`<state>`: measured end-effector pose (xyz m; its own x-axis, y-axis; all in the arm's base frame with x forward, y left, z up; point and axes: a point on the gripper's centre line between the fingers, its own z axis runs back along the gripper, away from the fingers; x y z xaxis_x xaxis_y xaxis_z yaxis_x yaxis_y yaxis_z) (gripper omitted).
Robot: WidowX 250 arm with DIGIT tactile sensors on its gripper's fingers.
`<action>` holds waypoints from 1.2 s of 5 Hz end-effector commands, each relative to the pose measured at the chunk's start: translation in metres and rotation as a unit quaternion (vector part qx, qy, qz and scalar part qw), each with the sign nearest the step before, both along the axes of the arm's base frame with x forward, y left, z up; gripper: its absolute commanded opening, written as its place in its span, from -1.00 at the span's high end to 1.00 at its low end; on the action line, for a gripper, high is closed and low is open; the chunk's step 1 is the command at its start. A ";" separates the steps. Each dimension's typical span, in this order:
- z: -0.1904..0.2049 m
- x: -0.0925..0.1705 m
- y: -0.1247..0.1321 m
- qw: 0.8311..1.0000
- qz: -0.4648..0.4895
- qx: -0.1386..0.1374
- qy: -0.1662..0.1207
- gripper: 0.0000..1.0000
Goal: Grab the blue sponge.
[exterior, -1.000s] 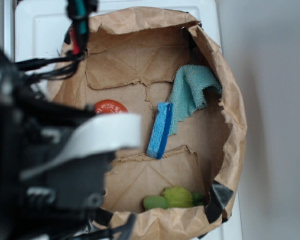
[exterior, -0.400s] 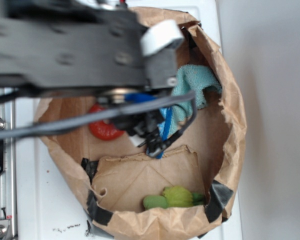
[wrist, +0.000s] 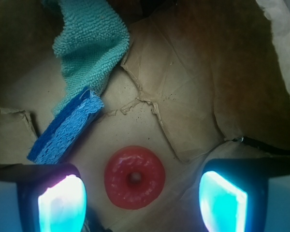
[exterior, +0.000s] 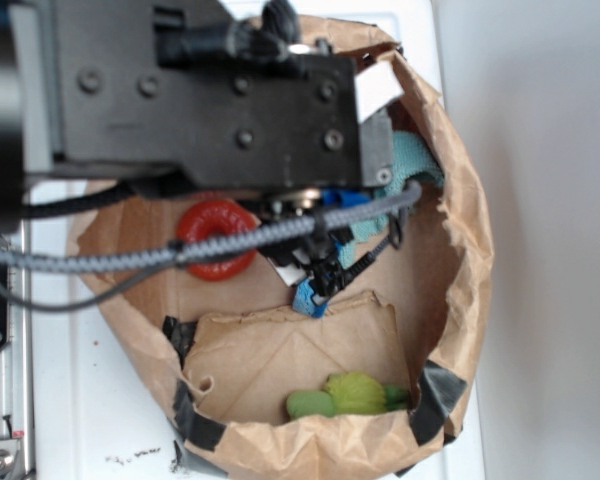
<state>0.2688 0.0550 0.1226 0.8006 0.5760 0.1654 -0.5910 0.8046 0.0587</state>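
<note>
The blue sponge point(wrist: 65, 126) is a small bright blue foam block lying aslant on the brown paper floor, its upper end against the teal cloth point(wrist: 89, 46). In the exterior view only its lower end point(exterior: 310, 297) shows under the arm. My gripper point(wrist: 142, 195) is open and empty, its glowing pads point(wrist: 63, 203) wide apart. It hovers above the red-orange ring point(wrist: 134, 177), which lies between the jaws. The sponge is just beyond and above the left pad. In the exterior view the gripper point(exterior: 323, 272) hangs over the sponge.
Everything lies inside a wide brown paper bag with crumpled raised walls point(exterior: 470, 250). The ring point(exterior: 217, 238) lies left of the sponge and the teal cloth point(exterior: 412, 160) drapes at the back right. A green toy point(exterior: 345, 395) rests at the front by a cardboard flap point(exterior: 300, 350).
The arm has swung from the left edge over the bag and now covers its upper half. The gripper has come down over the sponge and ring, hiding most of the sponge from outside.
</note>
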 end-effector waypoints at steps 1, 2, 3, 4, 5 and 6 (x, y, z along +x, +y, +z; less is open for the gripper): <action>0.021 0.002 0.011 0.999 0.008 0.007 -0.034 -1.00; -0.008 0.020 -0.008 0.997 0.032 0.009 -0.073 -1.00; -0.032 0.033 -0.025 0.994 0.056 0.024 -0.096 -1.00; -0.038 0.027 -0.038 0.993 0.043 0.002 -0.114 -1.00; -0.032 0.024 -0.039 0.992 0.040 -0.011 -0.119 -1.00; -0.021 0.025 -0.038 0.993 0.044 -0.028 -0.107 -1.00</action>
